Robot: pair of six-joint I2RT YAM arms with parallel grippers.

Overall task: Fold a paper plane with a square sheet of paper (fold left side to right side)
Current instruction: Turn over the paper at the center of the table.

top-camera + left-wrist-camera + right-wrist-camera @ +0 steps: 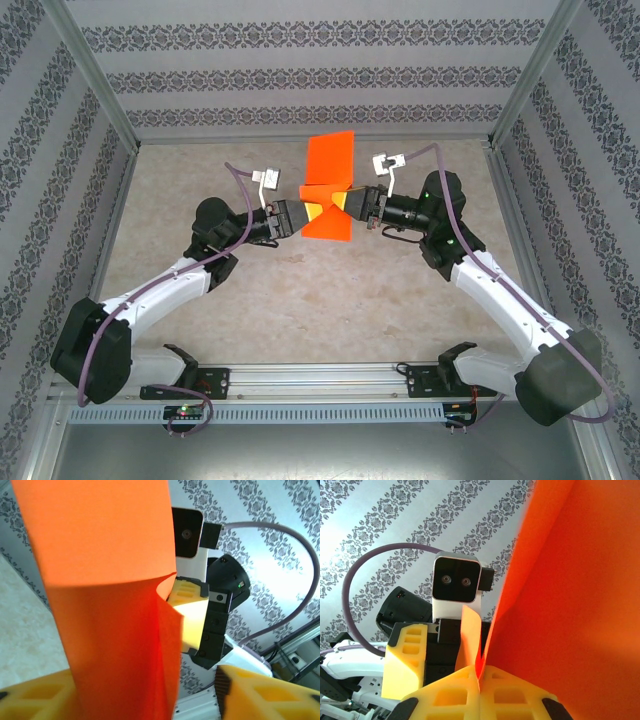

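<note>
The square sheet of paper [328,165] is bright orange and is held up off the table between the two arms, bent at mid-height. My right gripper [350,205] comes in from the right and is shut on the sheet's edge. In the right wrist view its yellow fingers [481,675] pinch the paper [570,605] with a small flap curling up beside them. My left gripper [303,215] faces it from the left. In the left wrist view its jaws [145,690] straddle the sheet [110,605], and a gap shows between the paper and one finger [260,695].
A beige tabletop [300,290] lies below, walled by patterned panels [300,80] at the back and sides. A metal rail [320,385] runs along the near edge by the arm bases. The two grippers' fingertips nearly touch high above the table's middle.
</note>
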